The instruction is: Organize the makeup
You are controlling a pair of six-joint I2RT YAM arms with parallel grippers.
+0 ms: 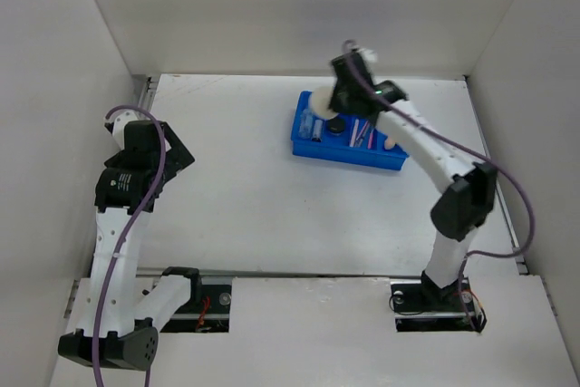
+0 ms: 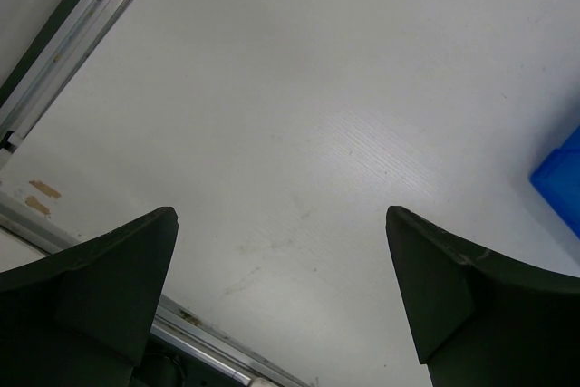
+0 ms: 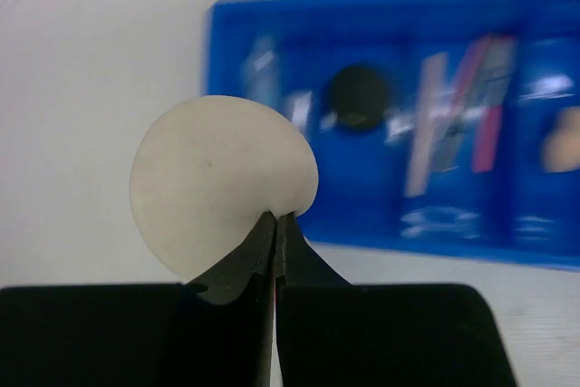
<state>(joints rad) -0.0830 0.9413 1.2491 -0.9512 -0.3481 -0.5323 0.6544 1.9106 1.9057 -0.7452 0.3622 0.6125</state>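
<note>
Nearly done, by the look of it. The right gripper (image 3: 276, 219) has its jaws pressed together on the lower edge of the puff (image 3: 217, 178), holding it up in the air over the left end of the tray (image 1: 337, 153), so this piece is not yet put away.

Inside the tray, the right wrist view shows the jar (image 3: 360, 97) in one compartment, the pencils (image 3: 462, 106) lying together in the next, and the sponge (image 3: 562, 138) at the far right. Something pale and clear lies in the left compartment (image 3: 265, 70); that view is blurred, so it may be the tube, the vial or both.

No makeup shows on the open table (image 2: 272, 88) in any view, so my guess is the puff is the last piece, and what is left is to lower it into a compartment and let go.

The left gripper (image 2: 281, 224) hangs over bare table well to the left, jaws spread wide, holding nothing.
</note>
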